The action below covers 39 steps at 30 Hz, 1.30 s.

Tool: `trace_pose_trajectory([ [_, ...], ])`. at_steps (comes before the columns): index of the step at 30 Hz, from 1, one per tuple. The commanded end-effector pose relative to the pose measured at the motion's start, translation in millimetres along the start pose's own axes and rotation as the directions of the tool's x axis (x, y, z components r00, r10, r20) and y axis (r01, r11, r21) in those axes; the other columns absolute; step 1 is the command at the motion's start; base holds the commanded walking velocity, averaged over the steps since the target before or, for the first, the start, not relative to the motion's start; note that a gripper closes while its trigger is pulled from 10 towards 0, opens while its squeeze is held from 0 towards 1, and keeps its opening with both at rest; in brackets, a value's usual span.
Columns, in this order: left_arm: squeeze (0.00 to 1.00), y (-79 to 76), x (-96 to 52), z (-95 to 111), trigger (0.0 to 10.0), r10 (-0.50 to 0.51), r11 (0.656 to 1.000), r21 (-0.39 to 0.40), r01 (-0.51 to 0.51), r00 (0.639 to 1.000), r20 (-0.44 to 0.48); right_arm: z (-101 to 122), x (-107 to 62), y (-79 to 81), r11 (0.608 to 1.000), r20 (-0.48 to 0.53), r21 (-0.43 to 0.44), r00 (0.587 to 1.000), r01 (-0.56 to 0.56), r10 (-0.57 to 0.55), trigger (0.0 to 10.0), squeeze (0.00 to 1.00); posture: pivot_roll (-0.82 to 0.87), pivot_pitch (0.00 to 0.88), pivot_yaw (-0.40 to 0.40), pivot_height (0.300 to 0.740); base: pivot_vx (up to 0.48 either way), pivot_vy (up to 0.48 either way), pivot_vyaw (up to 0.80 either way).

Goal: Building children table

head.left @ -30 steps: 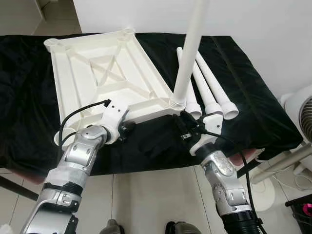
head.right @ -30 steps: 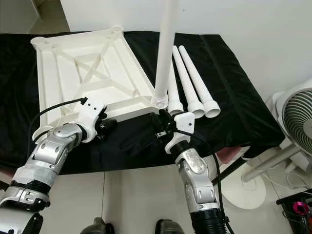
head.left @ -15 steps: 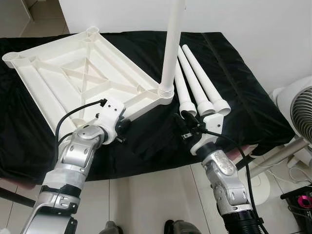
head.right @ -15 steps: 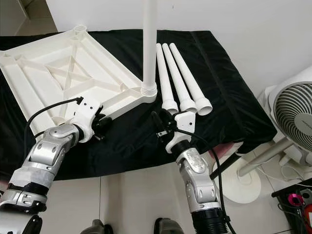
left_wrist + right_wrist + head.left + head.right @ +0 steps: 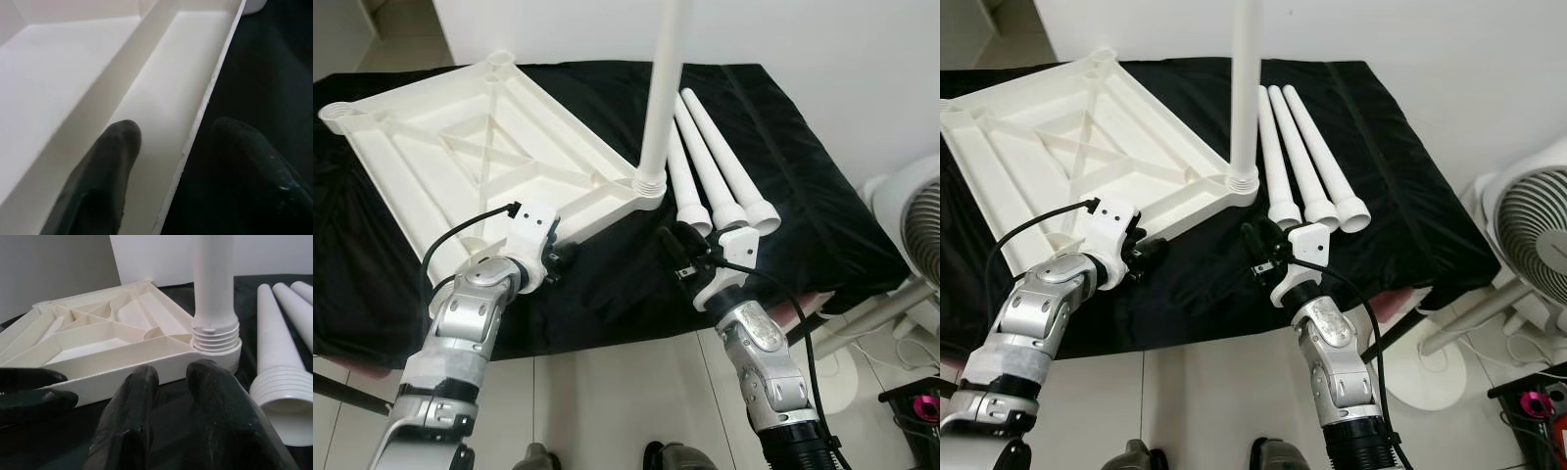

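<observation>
1. The white tabletop (image 5: pixel 480 157) lies upside down on the black cloth (image 5: pixel 803 215), with its ribs facing up. One leg (image 5: pixel 661 98) already stands upright in the corner socket (image 5: pixel 649 186) nearest to the robot's right side.

2. The left gripper (image 5: pixel 558 264) is open around the near edge of the tabletop. In the left wrist view one finger (image 5: pixel 105 166) is inside the rim channel and the other is outside, over the cloth, so the rim wall is between them. I judge that it is not closed on this wall, and it should take a firm grip so that the panel does not slide.

3. The right gripper (image 5: pixel 1258 257) hovers just in front of the socket, with its fingers (image 5: pixel 132 401) a little apart and holding nothing.

4. Three more legs (image 5: pixel 1307 162) lie side by side on the cloth, just beside the right gripper, with their threaded ends toward the robot.

5. The next step is probably to take one lying leg. It is better to grip it near the thick threaded end, where the control is best.

6. Two of the three free sockets (image 5: pixel 499 61) are at the far corners, so the tabletop probably must be turned to bring them near.

7. The leg should be kept straight over the socket when it is screwed in, otherwise the thread can jam.
</observation>
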<state>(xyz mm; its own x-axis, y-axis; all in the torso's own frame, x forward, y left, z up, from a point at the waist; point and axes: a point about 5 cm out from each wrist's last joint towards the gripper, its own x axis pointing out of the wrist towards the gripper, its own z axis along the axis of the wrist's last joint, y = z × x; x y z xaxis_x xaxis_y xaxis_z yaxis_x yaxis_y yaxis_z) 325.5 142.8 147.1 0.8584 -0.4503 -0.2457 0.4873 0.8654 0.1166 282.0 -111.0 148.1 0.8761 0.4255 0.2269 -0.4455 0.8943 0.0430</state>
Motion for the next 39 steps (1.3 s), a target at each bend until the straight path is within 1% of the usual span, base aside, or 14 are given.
trace_pose_trajectory([
  [1,0.24,-7.1,-1.5,8,10.0,-0.025,1.0,0.011,0.024,0.998,0.053,-3,-1.0,-2.6,1.0,-0.02,-0.009,1.0,0.012,-0.012,10.0,0.0,-0.02,0.097,0.003,0.74,0.0,0.0,0.0],
  [2,0.0,-12.3,-3.6,13,10.0,-0.073,0.997,0.031,0.071,0.994,0.086,-3,-0.9,-3.5,1.0,-0.02,-0.01,1.0,0.014,-0.015,10.0,0.0,-0.02,0.097,0.003,0.74,0.0,0.0,0.0],
  [8,0.0,-18.5,-12.6,34,10.0,-0.175,0.983,-0.018,0.184,0.961,0.214,-3,1.0,-10.2,0.998,-0.015,-0.028,0.999,0.05,-0.05,10.0,0.0,-0.02,0.095,0.005,0.74,0.0,0.0,0.0],
  [13,0.0,-12.6,-13.2,38,10.0,-0.153,0.986,-0.033,0.164,0.962,0.227,-2,1.4,-12.7,0.998,-0.012,-0.029,0.998,0.064,-0.065,10.0,0.0,-0.02,0.095,0.005,0.74,0.0,0.0,0.0],
  [18,0.0,12.7,-8.7,34,10.0,0.01,1.0,-0.024,-0.007,0.985,0.17,-1,1.8,-15.3,0.997,-0.008,-0.034,0.997,0.075,-0.076,10.0,0.0,-0.03,0.094,0.006,0.74,0.0,0.0,0.0],
  [22,0.0,42.9,-6.9,20,10.0,0.234,0.972,-0.039,-0.232,0.97,0.062,-1,1.6,-15.9,0.996,-0.007,-0.037,0.997,0.08,-0.08,10.0,0.0,-0.03,0.096,0.004,0.74,0.0,0.0,0.0],
  [29,0.0,49.9,-7.8,14,10.0,0.294,0.956,-0.012,-0.294,0.956,0.017,-1,2.1,-15.7,0.996,-0.006,-0.038,0.997,0.08,-0.081,10.0,0.0,-0.03,0.096,0.003,0.74,0.0,0.0,0.0],
  [30,0.33,49.6,-7.6,13,10.0,0.294,0.955,-0.036,-0.293,0.956,0.009,-1,2.5,-15.6,0.996,-0.006,-0.039,0.997,0.08,-0.081,10.0,0.0,-0.03,0.097,0.0,0.74,0.0,0.0,0.0],
  [31,0.33,49.6,-7.6,13,10.0,0.294,0.955,-0.036,-0.293,0.956,0.009,-1,2.5,-15.6,0.996,-0.006,-0.039,0.997,0.08,-0.081,10.0,0.0,-0.03,0.097,0.0,0.74,0.0,0.0,0.0],
  [32,1.0,47.5,-6.8,13,10.0,0.278,0.96,-0.04,-0.277,0.961,0.009,-1,2.8,-15.6,0.996,-0.006,-0.039,0.997,0.08,-0.08,10.0,0.0,-0.03,0.096,-0.001,0.74,0.0,0.0,0.0],
  [36,1.0,42.1,0.0,17,10.0,0.253,0.967,-0.018,-0.253,0.967,0.012,-1,3.2,-15.7,0.996,-0.007,-0.04,0.997,0.079,-0.08,10.0,0.0,-0.03,0.096,-0.001,0.74,0.0,0.0,0.0],
  [37,0.76,40.2,2.6,19,10.0,0.246,0.969,-0.012,-0.245,0.969,0.017,-1,3.3,-15.7,0.996,-0.008,-0.041,0.997,0.079,-0.079,10.0,0.0,-0.03,0.096,-0.001,0.74,0.0,0.0,0.0],
  [38,0.0,37.8,5.4,23,10.0,0.229,0.973,-0.008,-0.229,0.973,0.033,-1,3.4,-15.6,0.996,-0.008,-0.041,0.997,0.078,-0.078,10.0,0.0,-0.03,0.096,-0.001,0.74,0.0,0.0,0.0],
  [39,0.0,37.8,5.4,23,10.0,0.229,0.973,-0.008,-0.229,0.973,0.033,-1,3.4,-15.6,0.996,-0.008,-0.041,0.997,0.078,-0.078,10.0,0.0,-0.03,0.096,-0.001,0.74,0.0,0.0,0.0],
])
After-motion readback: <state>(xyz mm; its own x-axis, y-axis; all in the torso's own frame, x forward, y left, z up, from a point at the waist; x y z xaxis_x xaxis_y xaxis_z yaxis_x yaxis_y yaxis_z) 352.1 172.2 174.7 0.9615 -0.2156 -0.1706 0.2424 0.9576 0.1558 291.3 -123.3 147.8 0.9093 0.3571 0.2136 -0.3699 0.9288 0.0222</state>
